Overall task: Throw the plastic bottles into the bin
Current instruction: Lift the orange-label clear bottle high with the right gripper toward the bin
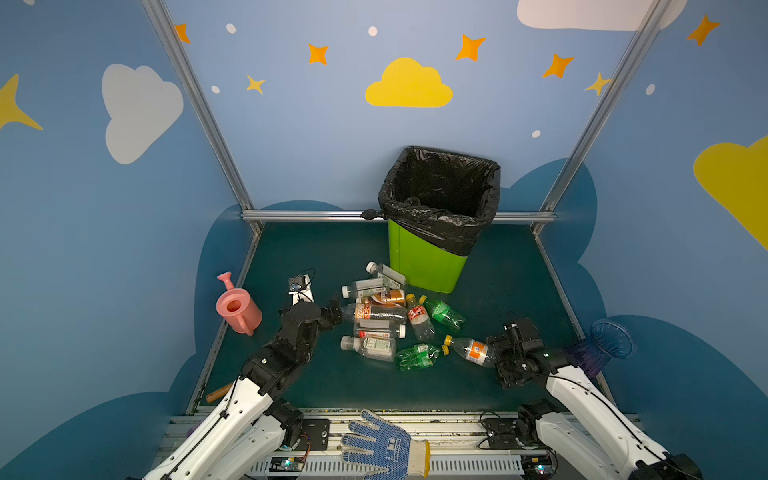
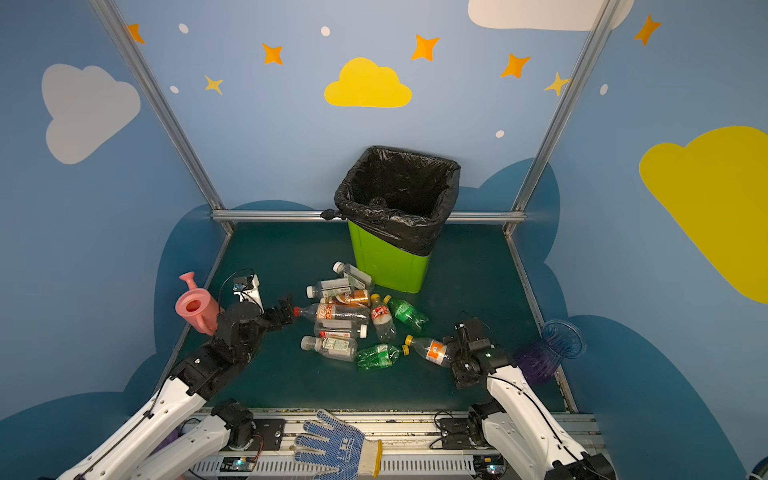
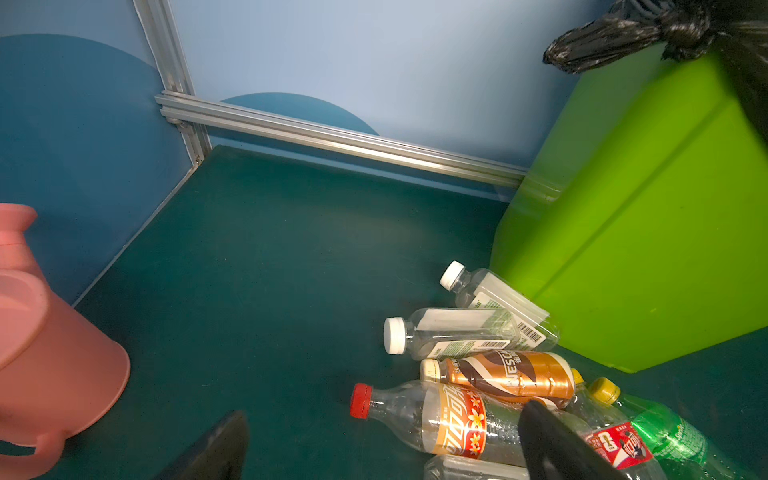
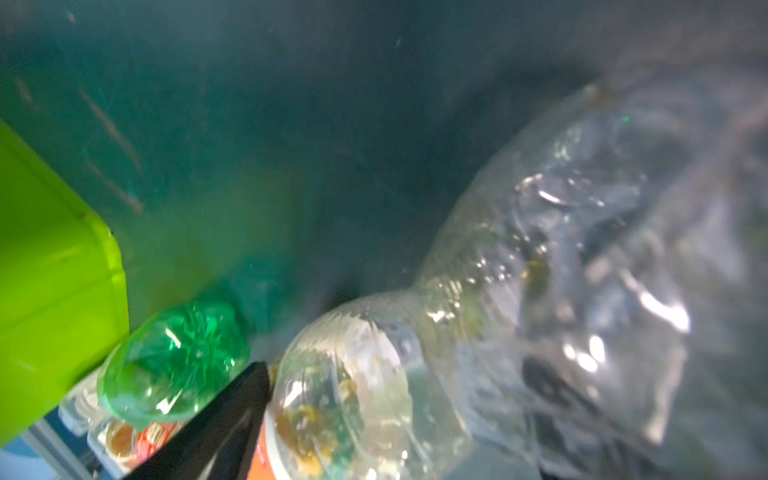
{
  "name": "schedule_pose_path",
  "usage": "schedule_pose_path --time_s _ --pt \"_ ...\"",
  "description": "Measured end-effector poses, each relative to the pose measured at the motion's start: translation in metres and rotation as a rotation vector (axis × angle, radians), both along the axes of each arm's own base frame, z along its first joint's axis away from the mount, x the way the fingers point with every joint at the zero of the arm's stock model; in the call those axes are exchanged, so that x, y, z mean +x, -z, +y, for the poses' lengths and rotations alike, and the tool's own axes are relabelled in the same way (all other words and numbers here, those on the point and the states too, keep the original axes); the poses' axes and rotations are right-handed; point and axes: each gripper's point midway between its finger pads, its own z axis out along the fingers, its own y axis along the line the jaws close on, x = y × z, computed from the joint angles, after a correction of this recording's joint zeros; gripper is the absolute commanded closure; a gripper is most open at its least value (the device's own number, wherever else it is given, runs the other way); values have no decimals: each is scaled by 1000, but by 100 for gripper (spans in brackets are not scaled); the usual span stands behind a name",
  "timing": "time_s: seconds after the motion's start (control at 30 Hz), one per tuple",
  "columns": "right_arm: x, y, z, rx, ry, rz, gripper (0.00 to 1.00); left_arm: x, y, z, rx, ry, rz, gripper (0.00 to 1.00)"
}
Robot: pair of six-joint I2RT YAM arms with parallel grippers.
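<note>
Several plastic bottles [image 1: 382, 316] lie heaped on the dark green table in front of the green bin [image 1: 424, 266] [image 2: 386, 262], which is lined with a black bag. My left gripper [image 1: 334, 309] [image 3: 384, 415] is open, its fingers either side of the neck of a red-capped clear bottle [image 3: 436, 419] without touching it. My right gripper [image 1: 496, 353] [image 4: 386, 407] straddles the base of a clear orange-labelled bottle [image 1: 471, 349] [image 4: 353, 395] that lies apart at the right. One finger [image 4: 232, 415] rests against the bottle's side; the other is hidden behind it.
A pink watering can [image 1: 237, 309] [image 3: 50, 353] stands left of the left arm. A blue-purple ribbed vase [image 1: 602, 349] sits by the right rail. A blue dotted glove [image 1: 382, 449] lies on the front rail. Aluminium rails edge the table.
</note>
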Motion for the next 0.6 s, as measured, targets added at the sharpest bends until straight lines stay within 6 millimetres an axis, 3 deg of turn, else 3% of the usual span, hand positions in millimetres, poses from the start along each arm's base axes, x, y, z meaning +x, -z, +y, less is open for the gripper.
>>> schedule_pose_path --time_s 0.3,0.6 --pt "0 9 -15 -82 -31 40 16 0 -1 0 -1 -1 -3 0" --pt "6 12 -20 -112 -40 43 38 0 -1 1 -11 -7 -4 0"
